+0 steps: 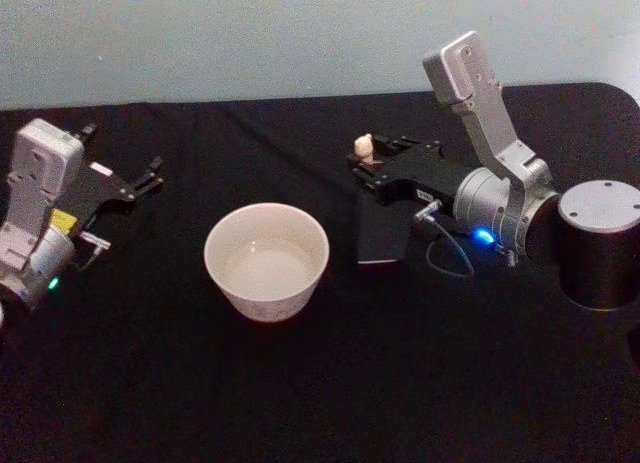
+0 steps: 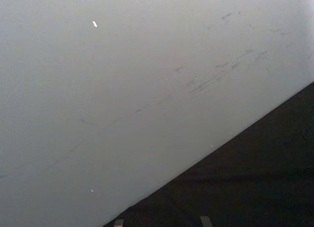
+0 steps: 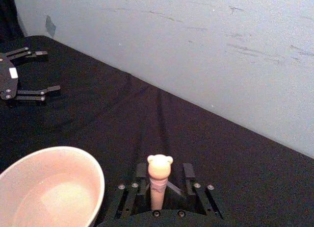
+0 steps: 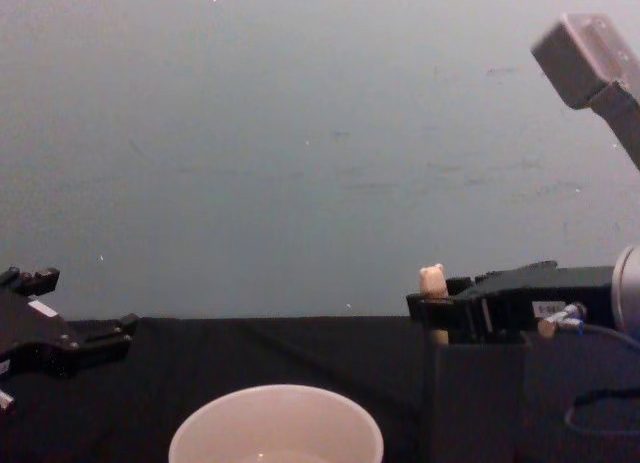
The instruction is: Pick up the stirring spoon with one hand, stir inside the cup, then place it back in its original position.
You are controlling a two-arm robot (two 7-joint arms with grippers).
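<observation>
1. Black cloth covers the worktop [image 1: 300, 403]; the cup [image 1: 267, 258] stands near its middle, and the dark holder [image 1: 380, 233] stands just to the cup's right, apart from it, so the trip between them is short.
2. The stirring spoon [image 3: 159, 180] stands upright in the dark holder; its bowl is hidden inside, and only the beige handle with the bear head rises above the rim, so the handle is the one part open to a grip.
3. The right end effector [image 1: 372, 169] reaches in level over the holder's top, with its jaws either side of the handle just below the bear head; the right wrist view shows a sliver of gap on one side, so I judge it parted, not clamped, with nothing lifted.
4. The left end effector [image 3: 51, 71] is parked at the worktop's left, well apart from the cup; its jaws are spread wide and hold nothing, which suits a one-handed job.
5. The pick-up looks barely begun; the next move calls for closing on the handle and lifting straight up, since a sideways pull could tip the tall, narrow holder.
</observation>
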